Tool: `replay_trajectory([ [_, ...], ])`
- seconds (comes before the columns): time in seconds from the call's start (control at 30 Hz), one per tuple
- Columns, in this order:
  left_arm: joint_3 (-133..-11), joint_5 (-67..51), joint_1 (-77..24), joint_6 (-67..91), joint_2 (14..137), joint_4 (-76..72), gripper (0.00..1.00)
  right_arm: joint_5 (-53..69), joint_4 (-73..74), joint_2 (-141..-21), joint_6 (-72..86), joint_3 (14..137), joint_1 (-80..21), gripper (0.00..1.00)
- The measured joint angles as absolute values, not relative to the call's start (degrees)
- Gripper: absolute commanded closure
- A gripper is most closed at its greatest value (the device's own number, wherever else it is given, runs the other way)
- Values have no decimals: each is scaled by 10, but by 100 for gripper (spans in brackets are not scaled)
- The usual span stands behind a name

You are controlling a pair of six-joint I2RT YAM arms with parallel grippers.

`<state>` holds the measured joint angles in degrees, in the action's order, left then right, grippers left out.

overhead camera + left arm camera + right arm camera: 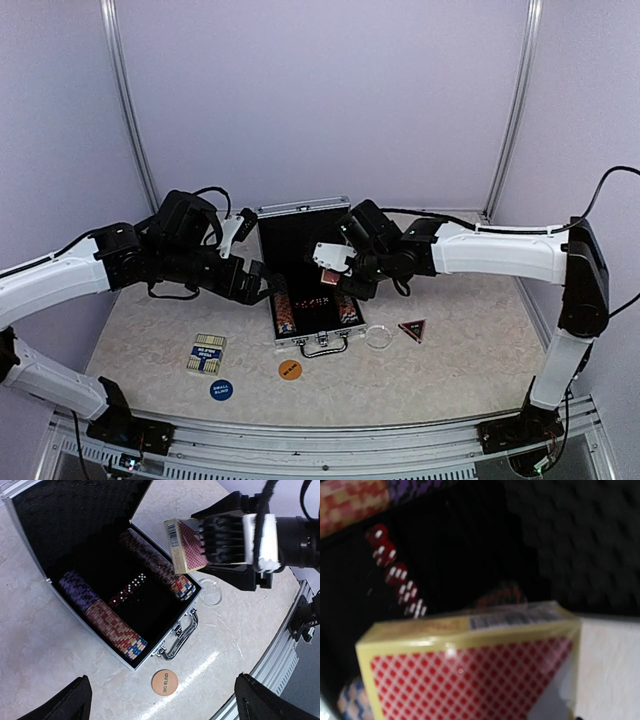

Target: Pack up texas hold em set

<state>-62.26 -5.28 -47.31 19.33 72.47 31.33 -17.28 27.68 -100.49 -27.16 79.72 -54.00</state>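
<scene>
Briefcase (pixel 313 300) position: we found it lying open at the centre of the worktop (pixel 470 360), lid upright on the far side and handle (pixel 179 639) on the near side. Rows of striped chips (pixel 102 615) lay along its left and right sides, with red dice (pixel 127 587) between them. The right claw (pixel 212 542) was clamped on a red card deck (pixel 182 550), held above the open case. The left claw (pixel 165 701) stood spread wide and empty at the case's left edge. On the worktop we noted a blue deck (pixel 206 353), a blue disc (pixel 221 390) and an orange disc (pixel 290 370) near-left of the case. A clear disc (pixel 379 337) and a dark triangle (pixel 412 330) lay to its right.
</scene>
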Motion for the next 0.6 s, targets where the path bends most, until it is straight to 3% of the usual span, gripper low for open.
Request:
replay_trajectory([
  [0.6,-545,-11,-441,241,595,315,1,-248,236,-1214,-425,980,-565,95],
])
